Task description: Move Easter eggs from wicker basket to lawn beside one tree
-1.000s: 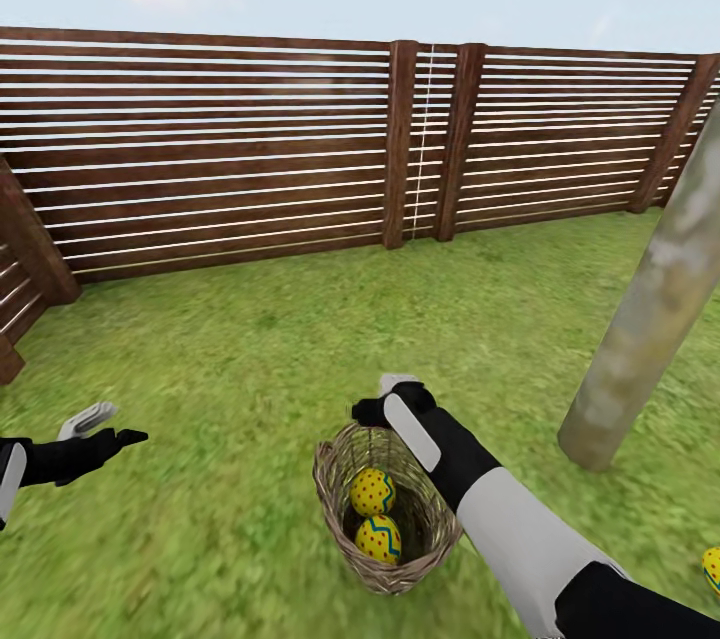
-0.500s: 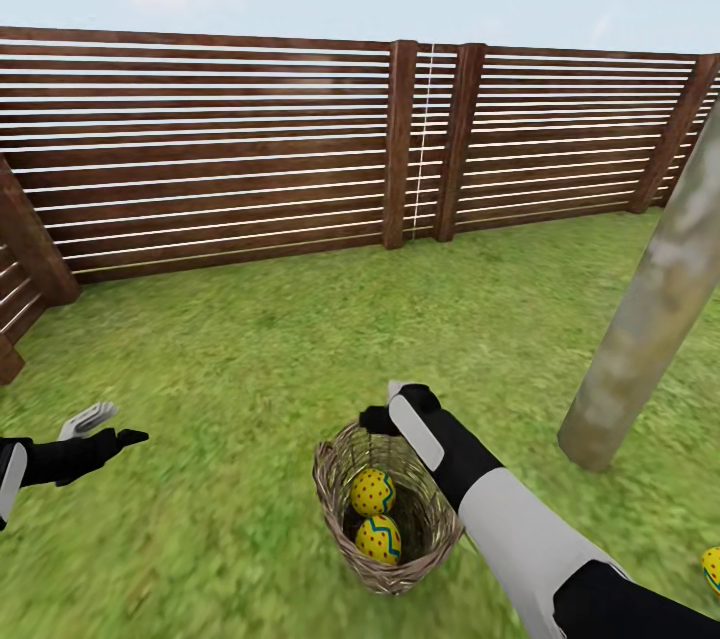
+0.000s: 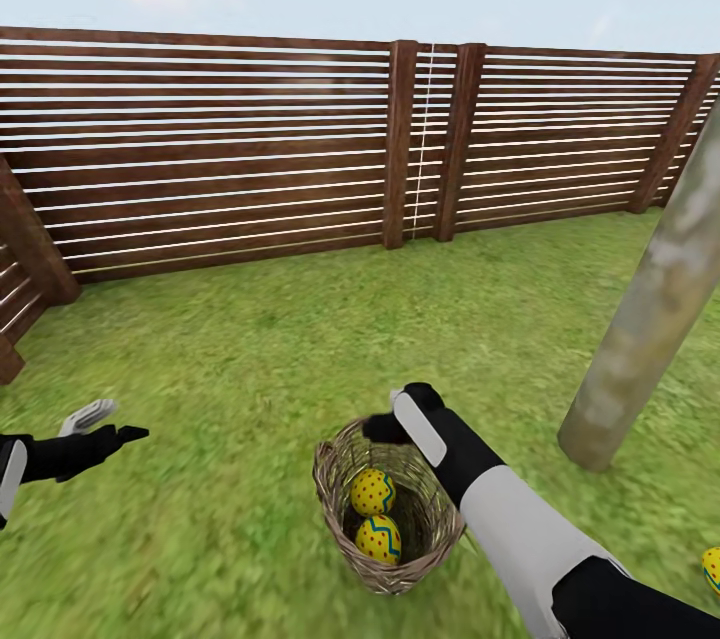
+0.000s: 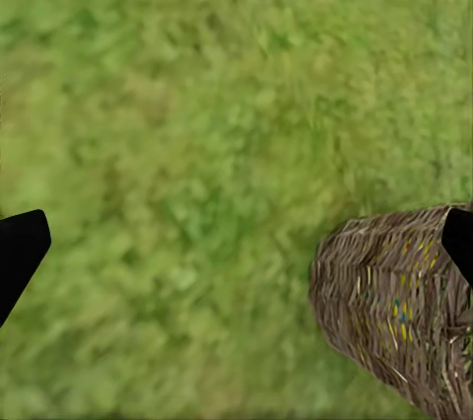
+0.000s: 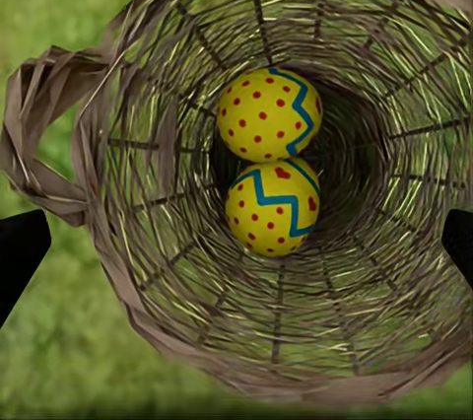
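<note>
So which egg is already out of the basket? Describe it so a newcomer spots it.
Start at the pale tree trunk on the head view's right. Below it, on the lawn at the picture's right edge, lies a yellow egg. The other two eggs sit inside the wicker basket.

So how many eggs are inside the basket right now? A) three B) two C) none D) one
B: two spotted eggs lie touching each other at the bottom of the basket, seen from the right wrist view.
</note>
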Available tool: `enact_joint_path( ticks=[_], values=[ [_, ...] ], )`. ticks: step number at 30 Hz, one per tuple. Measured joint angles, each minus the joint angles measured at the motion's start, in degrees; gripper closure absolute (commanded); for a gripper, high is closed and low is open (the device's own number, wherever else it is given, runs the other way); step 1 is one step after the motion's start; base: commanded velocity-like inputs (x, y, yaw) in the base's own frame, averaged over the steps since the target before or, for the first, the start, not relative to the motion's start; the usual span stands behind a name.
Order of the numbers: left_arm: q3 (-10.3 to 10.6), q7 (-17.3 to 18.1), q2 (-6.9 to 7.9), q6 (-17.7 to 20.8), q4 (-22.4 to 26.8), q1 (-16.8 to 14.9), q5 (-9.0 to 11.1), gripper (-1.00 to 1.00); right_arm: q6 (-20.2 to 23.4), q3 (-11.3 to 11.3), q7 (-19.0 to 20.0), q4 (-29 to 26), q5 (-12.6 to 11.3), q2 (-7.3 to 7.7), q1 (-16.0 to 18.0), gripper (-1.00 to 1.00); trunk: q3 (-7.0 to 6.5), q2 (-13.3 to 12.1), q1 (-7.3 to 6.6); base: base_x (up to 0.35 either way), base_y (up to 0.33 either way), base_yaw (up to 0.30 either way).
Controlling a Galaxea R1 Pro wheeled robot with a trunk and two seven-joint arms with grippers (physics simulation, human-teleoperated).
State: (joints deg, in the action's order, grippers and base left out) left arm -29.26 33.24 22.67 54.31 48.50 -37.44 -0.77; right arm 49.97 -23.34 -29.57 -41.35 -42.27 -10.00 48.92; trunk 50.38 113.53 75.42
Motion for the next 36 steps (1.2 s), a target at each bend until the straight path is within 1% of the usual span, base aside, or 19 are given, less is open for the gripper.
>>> enact_joint_path(
  ticks=[7,8,11,13,18,25,29,32,36],
  values=[
    [-0.03,0.00,-0.48,-0.13,0.23,0.01,-0.01,-1.00,-0.40,0.23,-0.08,0.62,0.01,0.00,-0.33,-1.00,0.00,0.00,0.00,0.000,0.000,0.000],
    [0.29,-0.30,-0.81,0.20,0.25,-0.19,0.32,-1.00,-0.72,0.13,-0.33,0.30,-0.01,0.00,-0.25,-1.00,0.00,0.00,0.00,0.000,0.000,0.000],
    [1.06,-1.28,-1.60,1.15,0.24,-0.26,-0.12,-1.00,-0.49,0.36,-0.44,-0.29,-0.04,0.00,-0.27,-1.00,0.00,0.00,0.00,0.000,0.000,0.000],
    [1.02,-1.93,-1.59,1.75,0.24,-0.29,-0.21,-1.00,-0.97,0.48,-0.34,-0.34,-0.14,0.00,-0.28,-1.00,0.00,0.00,0.00,0.000,0.000,0.000],
    [1.01,-1.39,-1.57,3.35,0.24,-0.31,-0.24,-1.00,-2.57,0.46,-0.28,-0.36,-0.25,0.00,-0.28,-1.00,0.00,0.00,0.00,0.000,0.000,0.000],
    [0.91,-1.23,-1.44,3.51,0.24,-0.31,-0.23,-1.00,-2.76,0.42,-0.28,-0.35,-0.26,0.00,-0.28,-1.00,0.00,0.00,0.00,0.000,0.000,0.000],
    [-0.08,-1.23,-1.46,3.53,0.24,-0.31,-0.25,-1.00,-2.84,0.33,-0.28,-0.32,-0.26,0.00,-0.28,-1.00,0.00,0.00,0.00,0.000,0.000,0.000],
    [-1.05,-1.22,-1.49,3.53,0.24,-0.30,-0.27,-1.00,-2.90,0.27,-0.28,-0.28,-0.26,0.00,-0.28,-1.00,0.53,1.19,0.65,0.000,0.000,0.000],
    [-1.31,-1.22,-1.55,3.53,0.24,-0.30,-0.27,-1.00,-2.92,0.20,-0.28,-0.27,-0.26,0.00,-0.28,-1.00,1.25,2.79,1.53,0.000,0.000,0.000]
  ],
)
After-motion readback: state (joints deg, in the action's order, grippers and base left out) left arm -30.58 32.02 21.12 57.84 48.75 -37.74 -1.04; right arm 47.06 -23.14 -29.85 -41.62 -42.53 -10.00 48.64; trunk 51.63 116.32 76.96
